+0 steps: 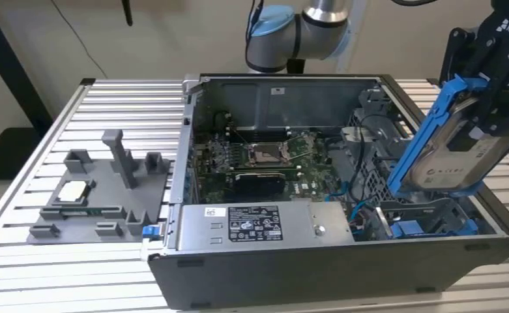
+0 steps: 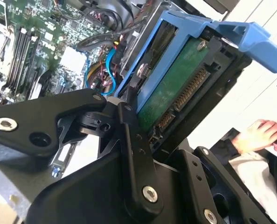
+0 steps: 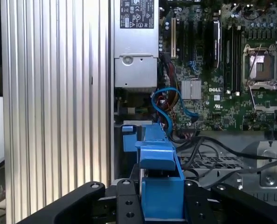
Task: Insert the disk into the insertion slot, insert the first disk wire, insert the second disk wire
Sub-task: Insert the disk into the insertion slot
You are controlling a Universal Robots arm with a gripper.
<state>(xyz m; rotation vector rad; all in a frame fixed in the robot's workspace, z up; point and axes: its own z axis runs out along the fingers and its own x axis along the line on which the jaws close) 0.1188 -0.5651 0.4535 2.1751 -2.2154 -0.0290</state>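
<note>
One pincer (image 1: 487, 104) clasps the tilted disk (image 1: 446, 163).

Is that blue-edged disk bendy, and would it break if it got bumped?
Probably stiff: the disk juts from the claw with no sag. Likely heavy for its size, since it looks like a metal slab. Maybe fragile: the second wrist view shows a bare green circuit board on one face.

An open computer case (image 1: 324, 274) lies on the slatted aluminium counter (image 1: 106, 98). Inside it sit a green motherboard (image 1: 263, 153) and a silver power supply (image 1: 311, 218); beside it, a grey plastic fixture (image 1: 98, 195).
</note>
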